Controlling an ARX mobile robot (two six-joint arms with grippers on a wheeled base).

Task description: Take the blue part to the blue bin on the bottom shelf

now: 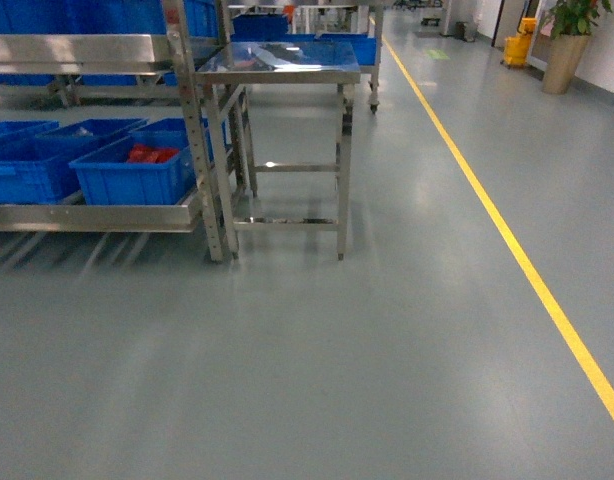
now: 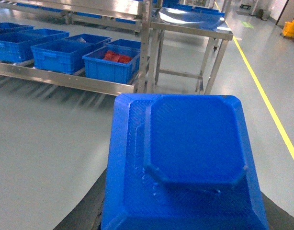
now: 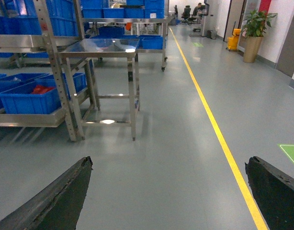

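The left claw (image 2: 185,225) grips the blue part (image 2: 185,163). The right claw (image 3: 168,211) is spread and empty. The blue bins on the bottom shelf (image 2: 65,79) lie ahead-left, well apart, nearer the left arm.

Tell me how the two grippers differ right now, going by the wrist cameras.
The left gripper has a flat blue part between its fingers; nothing sits between the right gripper's fingers. The part hides nearly all of the left fingers, while both dark right fingers show plainly, spread wide over bare floor. Both face the steel rack and the small steel table.
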